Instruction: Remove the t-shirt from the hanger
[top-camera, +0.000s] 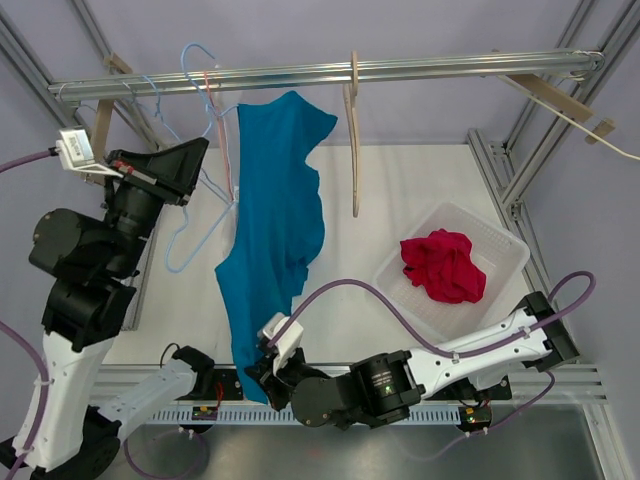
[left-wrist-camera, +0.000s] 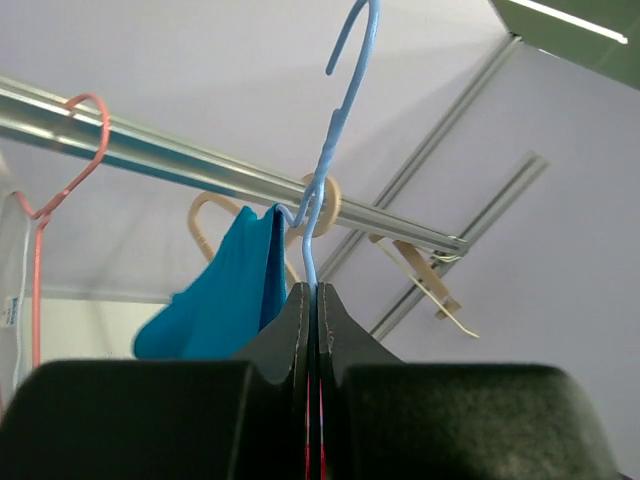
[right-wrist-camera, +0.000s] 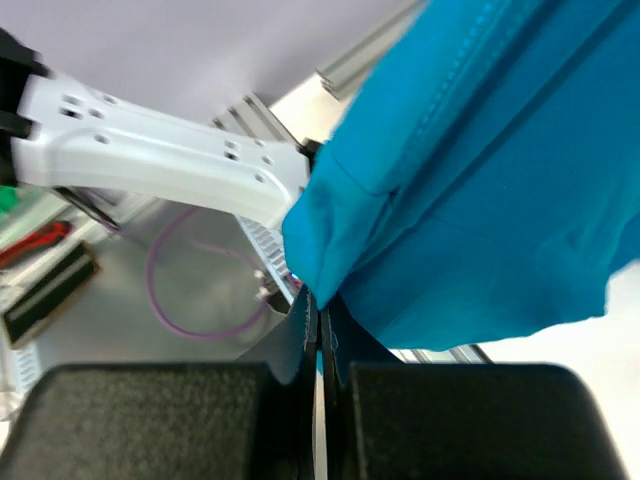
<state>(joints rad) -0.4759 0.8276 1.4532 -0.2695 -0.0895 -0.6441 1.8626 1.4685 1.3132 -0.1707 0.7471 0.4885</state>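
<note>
A pink hanger (top-camera: 213, 95) and a wooden hanger (top-camera: 353, 140) flank the teal t-shirt (top-camera: 275, 210), which stretches from the rail (top-camera: 430, 67) to the table's (top-camera: 400, 190) near edge (a white bin (top-camera: 505, 255) of red cloth (top-camera: 443, 265) sits to the right). The raised left pincer (left-wrist-camera: 317, 300) clamps the blue hanger (left-wrist-camera: 339, 120) at its neck. The low right pincer (right-wrist-camera: 320, 305) pinches the shirt's hem.

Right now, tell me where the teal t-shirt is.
Top view, left of centre: the teal t-shirt hangs below the rail between the left gripper and a wooden hanger, its lower edge pinched by the right gripper.
</note>
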